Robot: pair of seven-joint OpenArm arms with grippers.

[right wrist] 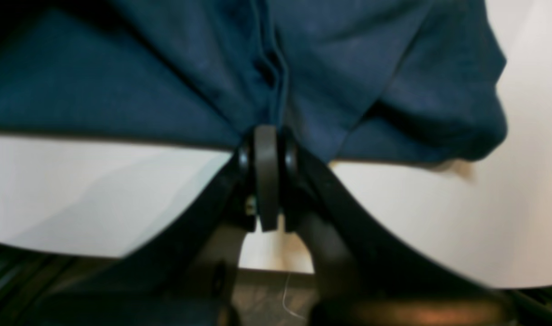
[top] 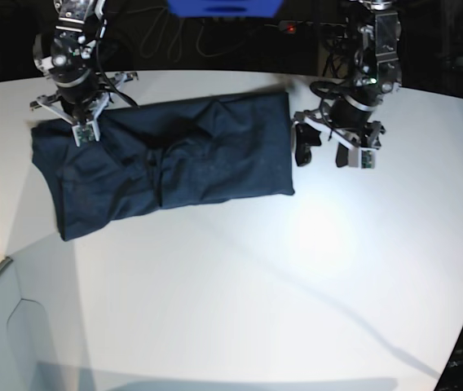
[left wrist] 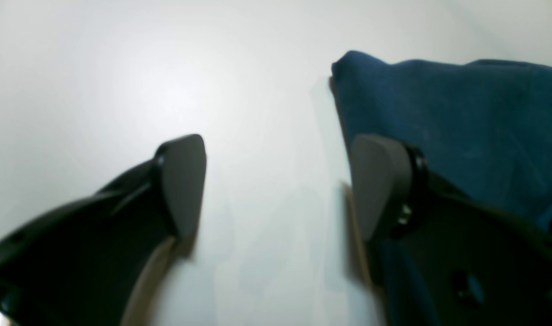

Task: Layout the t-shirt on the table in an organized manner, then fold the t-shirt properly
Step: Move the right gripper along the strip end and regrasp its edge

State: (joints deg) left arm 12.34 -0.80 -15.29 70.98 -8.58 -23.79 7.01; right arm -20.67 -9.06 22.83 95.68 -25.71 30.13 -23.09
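Two grippers are flanking the t-shirt on the tabletop: right gripper is pinching its edge, left gripper is hovering spread beside it.

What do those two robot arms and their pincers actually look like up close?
Both arms are black and metal-grey, jointed, with cables running along them. The left gripper has two black fingers tipped with flat, rounded grey pads. The right gripper is built the same, with black fingers and small screws near its tips. Each wrist carries a small pale block.
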